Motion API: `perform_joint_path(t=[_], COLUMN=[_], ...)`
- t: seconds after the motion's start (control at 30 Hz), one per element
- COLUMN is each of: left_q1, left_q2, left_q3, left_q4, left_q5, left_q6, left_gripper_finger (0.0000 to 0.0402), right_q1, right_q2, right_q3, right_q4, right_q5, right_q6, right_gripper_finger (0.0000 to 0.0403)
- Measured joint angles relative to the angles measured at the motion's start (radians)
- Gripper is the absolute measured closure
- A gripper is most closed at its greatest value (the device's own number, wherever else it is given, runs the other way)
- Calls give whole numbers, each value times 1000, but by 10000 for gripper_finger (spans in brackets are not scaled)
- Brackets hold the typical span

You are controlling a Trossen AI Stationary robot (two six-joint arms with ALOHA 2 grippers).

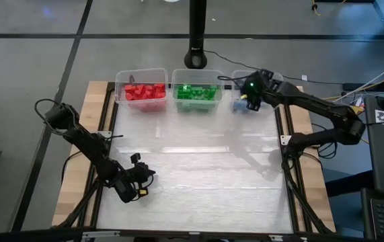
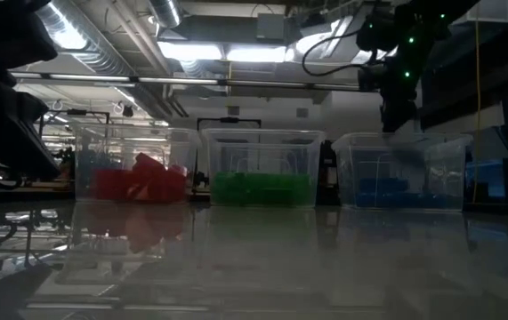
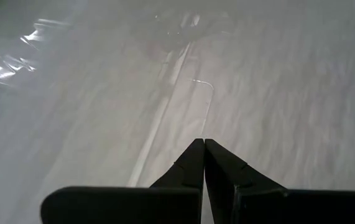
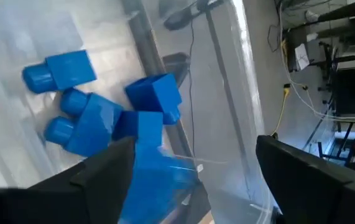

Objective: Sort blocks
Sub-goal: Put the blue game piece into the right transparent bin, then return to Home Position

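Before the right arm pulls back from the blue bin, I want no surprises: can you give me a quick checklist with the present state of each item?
1. Right gripper over the blue bin: ok.
2. Right fingers apart, nothing held between them: ok.
3. Blue blocks lying inside the bin: ok.
4. Red blocks and green blocks each in their own bin: ok.
5. Left gripper shut, parked low at the table's near left: ok.
6. Any loose blocks left on the table: none seen in the high view.

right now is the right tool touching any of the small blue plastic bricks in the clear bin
Apart. The right wrist view shows the right tool open above the small blue plastic bricks in the clear bin, nothing between its fingers.
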Motion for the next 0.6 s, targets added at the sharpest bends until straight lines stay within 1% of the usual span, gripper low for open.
perform_joint_path(t=[0.17,0.23,0.33,0.4,0.5,0.6], left_q1=[7,8,20,45,107,192], left_q2=[0,0,0,-5,-7,-7], left_q3=[0,0,0,0,0,-1], left_q4=[0,0,2,5,47,161], left_q5=[0,0,-3,-10,-15,34], left_q6=[6,16,34,63,179,361], left_gripper_finger=[400,400,400,400,400,400], right_q1=[4,4,26,61,151,269], right_q2=[5,1,-26,-47,-76,-84], right_q3=[-2,15,60,86,95,60], right_q4=[2,-19,-39,-34,17,99], right_q5=[-1,-21,-107,-193,-311,-331], right_q6=[-15,-30,-26,5,40,43], right_gripper_finger=[55,52,51,51,50,50])
